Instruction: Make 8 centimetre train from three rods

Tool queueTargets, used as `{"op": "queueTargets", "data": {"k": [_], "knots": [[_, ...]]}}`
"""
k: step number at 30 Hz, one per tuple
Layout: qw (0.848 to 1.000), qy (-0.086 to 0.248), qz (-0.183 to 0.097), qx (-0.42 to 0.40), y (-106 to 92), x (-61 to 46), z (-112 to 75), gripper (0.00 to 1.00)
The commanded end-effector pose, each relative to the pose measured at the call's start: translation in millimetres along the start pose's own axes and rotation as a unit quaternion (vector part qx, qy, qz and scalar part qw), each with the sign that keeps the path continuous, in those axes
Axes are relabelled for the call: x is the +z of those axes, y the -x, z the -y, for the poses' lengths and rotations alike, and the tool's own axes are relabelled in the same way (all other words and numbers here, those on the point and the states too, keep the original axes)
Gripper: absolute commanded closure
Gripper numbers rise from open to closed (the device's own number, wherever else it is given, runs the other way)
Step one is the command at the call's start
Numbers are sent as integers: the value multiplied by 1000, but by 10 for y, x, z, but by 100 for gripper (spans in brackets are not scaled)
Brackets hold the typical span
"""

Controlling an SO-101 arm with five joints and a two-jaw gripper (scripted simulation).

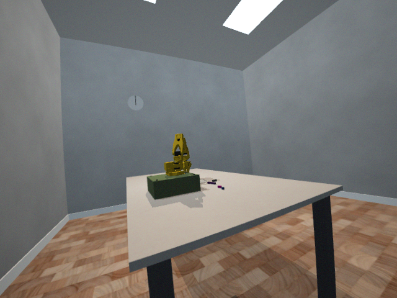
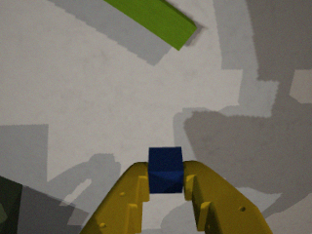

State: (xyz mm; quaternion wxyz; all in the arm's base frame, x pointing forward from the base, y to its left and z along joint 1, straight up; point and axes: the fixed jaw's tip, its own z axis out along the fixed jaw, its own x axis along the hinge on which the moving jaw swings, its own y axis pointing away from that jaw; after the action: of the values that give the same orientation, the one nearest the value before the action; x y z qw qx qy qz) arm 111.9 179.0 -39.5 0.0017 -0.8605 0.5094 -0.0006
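On the pale rectangular surface (image 1: 179, 224) with dark legs, seen from the exterior view, the yellow five-joint arm (image 1: 179, 154) stands folded on a dark green block-shaped base (image 1: 160, 189). The hand cannot be made out from here. Just beside the base, on the side toward the far right wall, lie several small rods: a purple rod (image 1: 211, 183), a short magenta rod (image 1: 219, 186) and a tiny blue piece (image 1: 223, 188) next to it; they are too small to tell whether their ends touch. A round grey wall clock (image 1: 135, 102) hangs on the back wall.

In the wrist view, the yellow hand (image 2: 167, 185) is closed down to a narrow gap and grips a small dark blue cube-shaped rod (image 2: 166, 170) between its two fingertips, one on each side of the rod, both touching it. The blue rod is held above the pale surface (image 2: 78, 92), which carries grey shadows below it. Well apart from the hand, toward the upper left, a long lime-green flat rod (image 2: 124, 0) lies at a slant, its upper end cut off by the picture's edge.
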Motion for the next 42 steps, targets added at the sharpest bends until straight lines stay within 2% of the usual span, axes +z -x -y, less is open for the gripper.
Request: {"op": "queueTargets", "data": {"k": [1,16,40,42], "knots": [[1000,1,0,1,-78,10,125,100],[1000,1,0,7,-435,71,472,100],[1000,1,0,7,-458,75,488,100],[1000,9,-2,-2,-465,72,465,100]]}}
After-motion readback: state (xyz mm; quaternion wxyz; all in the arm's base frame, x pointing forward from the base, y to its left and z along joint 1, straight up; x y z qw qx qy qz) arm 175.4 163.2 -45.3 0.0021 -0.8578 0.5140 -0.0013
